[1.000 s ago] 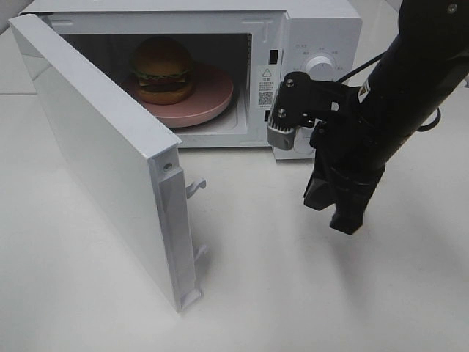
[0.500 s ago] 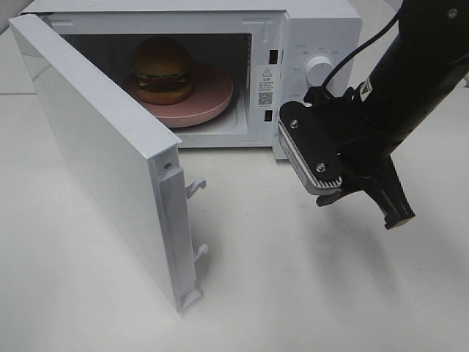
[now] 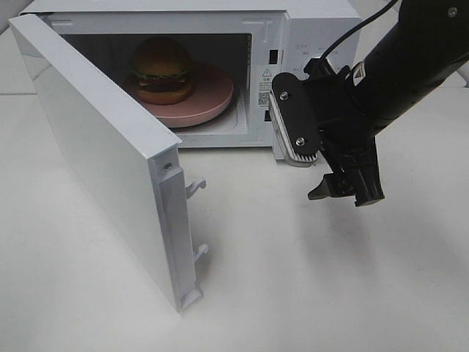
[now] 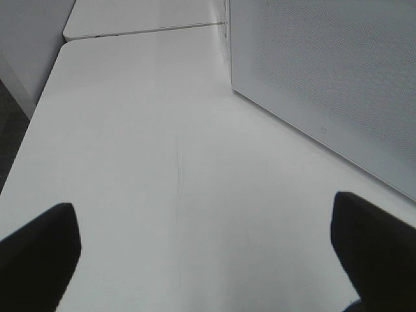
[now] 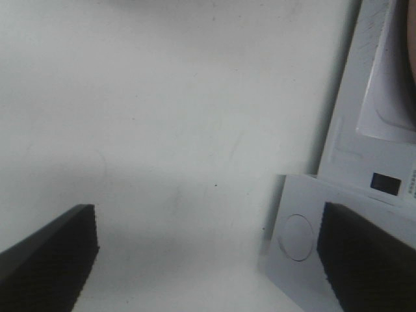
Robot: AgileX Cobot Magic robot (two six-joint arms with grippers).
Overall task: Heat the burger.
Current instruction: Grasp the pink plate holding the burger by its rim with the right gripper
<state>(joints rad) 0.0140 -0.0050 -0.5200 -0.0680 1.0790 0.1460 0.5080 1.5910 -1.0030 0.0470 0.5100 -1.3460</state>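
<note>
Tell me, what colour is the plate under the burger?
Pink. The plate shows best in the exterior high view, inside the open microwave.

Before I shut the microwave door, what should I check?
1. burger sits on pink plate inside microwave: ok.
2. door shut: not ok, wide open.
3. right gripper open, empty: ok.
4. left gripper open, empty: ok.
5. door swing clear of right gripper: cannot tell; it hangs by control panel.
</note>
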